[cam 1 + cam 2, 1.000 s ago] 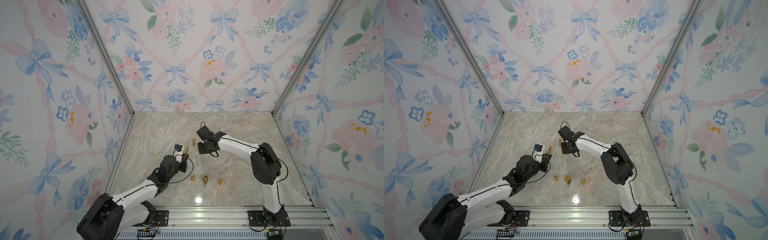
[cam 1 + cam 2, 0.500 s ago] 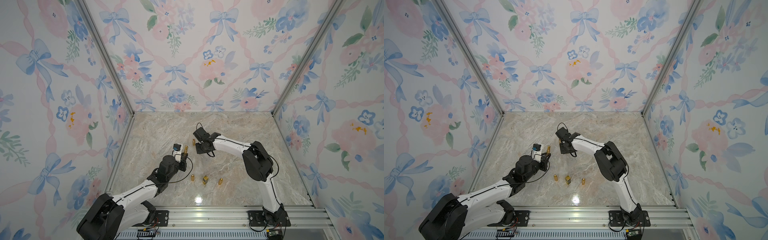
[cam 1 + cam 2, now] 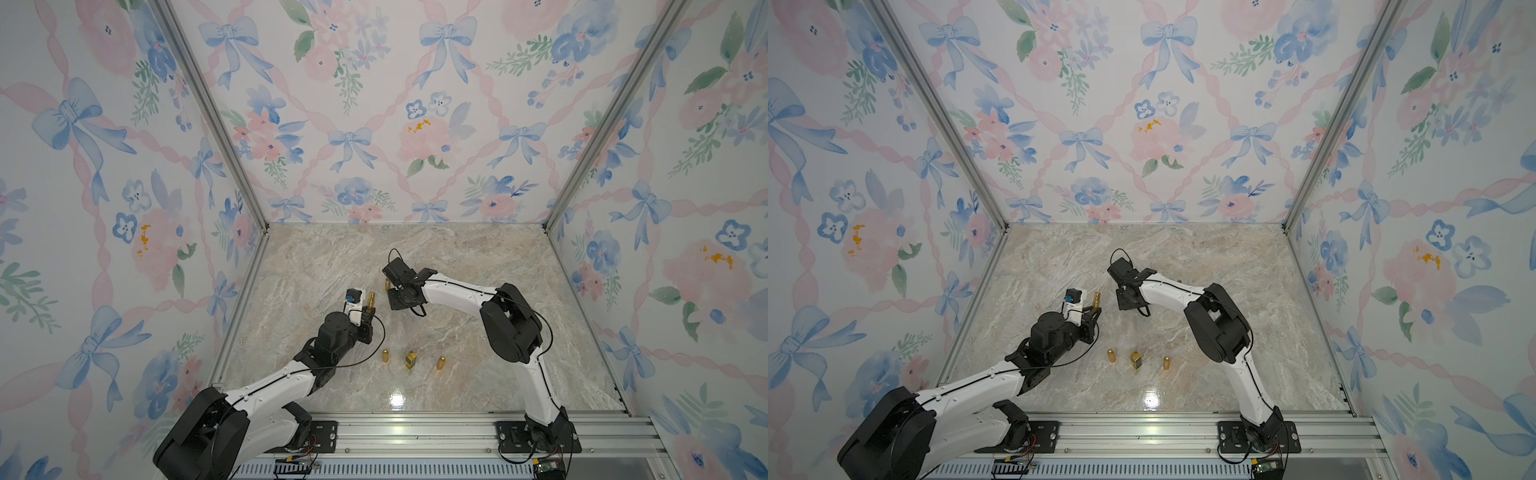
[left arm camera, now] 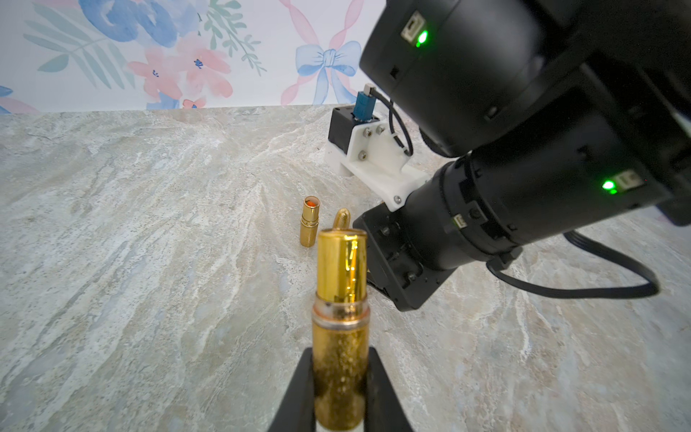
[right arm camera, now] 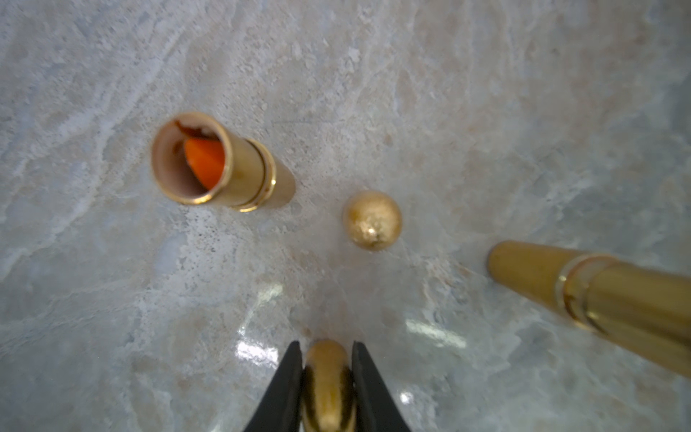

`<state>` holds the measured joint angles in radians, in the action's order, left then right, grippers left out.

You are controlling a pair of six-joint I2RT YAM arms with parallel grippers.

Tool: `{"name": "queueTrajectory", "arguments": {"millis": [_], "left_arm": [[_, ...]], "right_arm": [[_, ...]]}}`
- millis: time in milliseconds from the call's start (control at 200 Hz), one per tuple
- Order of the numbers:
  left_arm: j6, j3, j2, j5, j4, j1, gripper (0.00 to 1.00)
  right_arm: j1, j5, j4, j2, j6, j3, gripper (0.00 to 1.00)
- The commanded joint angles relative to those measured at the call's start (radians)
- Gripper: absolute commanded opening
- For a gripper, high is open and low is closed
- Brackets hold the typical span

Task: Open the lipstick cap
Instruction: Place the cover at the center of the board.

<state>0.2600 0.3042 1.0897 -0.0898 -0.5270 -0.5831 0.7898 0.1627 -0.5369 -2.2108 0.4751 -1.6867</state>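
Both top views put three small gold pieces [image 3: 411, 359] nearest the rail [image 3: 415, 428], standing untouched on the worktop [image 3: 478, 395]. Farther in, my left claw [image 4: 340, 355] is clamped on the lipstick [image 4: 341, 299] by its glittered base and holds it out over the marble. Its shiny inner tube is bare, so the cap is already off.

Just beyond, my right claw [image 5: 327, 348] has the lipstick cap [image 5: 327, 377] pinched between its fingers, open end pointing down at the worktop and well clear of the tube. I cannot tell whether the cap touches the marble yet. Farthest out stand an open lipstick [image 5: 224, 164] with an orange bullet and a loose rounded cap [image 5: 372, 220], near each other but apart.

I judge the pull is done and I'm on the put-down step. The cap is already lowered close to bare marble short of those two. Now I'm opening the right claw squarely so the cap doesn't topple or roll, with the left grip kept firm.
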Motion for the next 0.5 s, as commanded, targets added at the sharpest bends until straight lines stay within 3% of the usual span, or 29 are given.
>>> {"name": "queueTrajectory", "arguments": {"millis": [0, 495], "left_arm": [[0.008, -0.014, -0.023, 0.001, -0.021, 0.008, 0.0], [-0.041, 0.019, -0.013, 0.069, -0.031, 0.009, 0.0]], "right_arm": [[0.01, 0.015, -0.005, -0.008, -0.006, 0.004, 0.31], [-0.006, -0.031, -0.152, 0.221, -0.02, 0.05, 0.55]]}}
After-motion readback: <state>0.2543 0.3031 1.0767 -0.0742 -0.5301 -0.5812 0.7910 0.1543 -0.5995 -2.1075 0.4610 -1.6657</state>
